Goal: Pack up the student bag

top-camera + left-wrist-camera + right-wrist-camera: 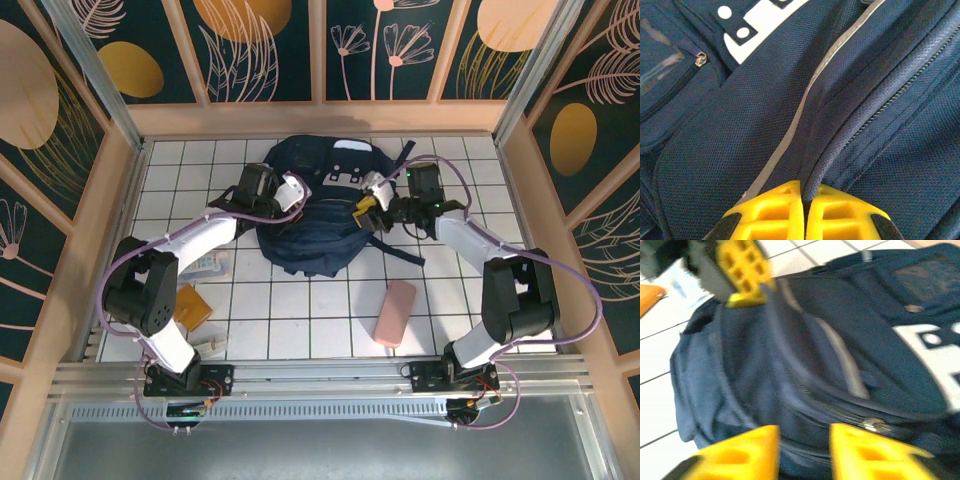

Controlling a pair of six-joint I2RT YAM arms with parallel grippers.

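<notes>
On the white tiled table (300, 325), at the left near the left arm, lies a flat orange item (190, 305), with a pale packet (207, 265) just beyond it. The left gripper (292, 190) rests on the left side of the student bag (310, 245). In the left wrist view, this gripper (804, 210) has its yellow fingers (772, 215) pressed together, pinching a raised fold of navy fabric beside a pale reflective stripe (790, 135) and a zipper line. A light grey buckle patch (760, 20) sits further up the bag (740, 140).

The bag lies flat at the middle of the table's far half, between the two grippers. The right gripper (366, 208) sits at the bag's right edge. In the right wrist view, this gripper (804, 435) has its fingers apart, with nothing clamped between them, just above the bag (740, 365) near a metal zipper pull (872, 425). The left gripper (747, 300) shows across the bag there.

Nearer the right arm, apart from the bag, lies a pink oblong case (395, 311).
</notes>
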